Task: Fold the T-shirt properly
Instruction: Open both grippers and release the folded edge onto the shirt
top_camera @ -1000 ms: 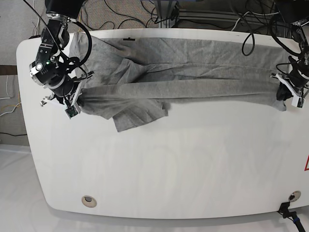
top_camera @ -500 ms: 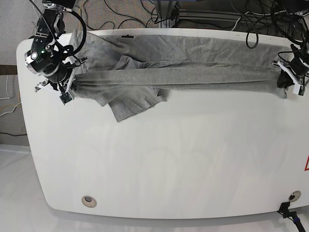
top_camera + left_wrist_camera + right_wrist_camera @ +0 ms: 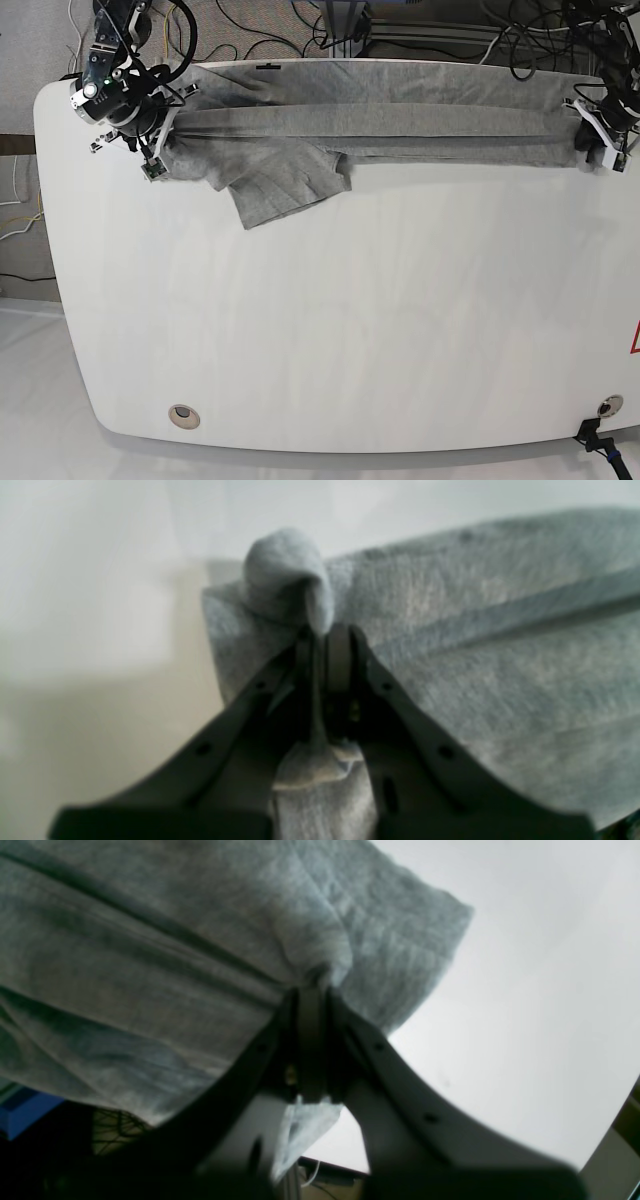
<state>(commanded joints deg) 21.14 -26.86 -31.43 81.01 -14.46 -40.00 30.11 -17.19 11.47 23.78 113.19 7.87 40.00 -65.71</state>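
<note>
The grey T-shirt is stretched in a long band along the far edge of the white table, with one sleeve hanging forward at the left. My left gripper is shut on the shirt's right end; in the left wrist view its fingers pinch a bunched fold of grey cloth. My right gripper is shut on the shirt's left end; the right wrist view shows the fabric clamped at the fingertips.
Cables and a metal frame lie behind the table's far edge. Two round fittings sit near the table's front corners. A red marking shows at the right edge.
Both grippers have carried the shirt's ends toward the far edge of the table. The stretched band has moved back over the rest of the shirt, and the sleeve has followed.
</note>
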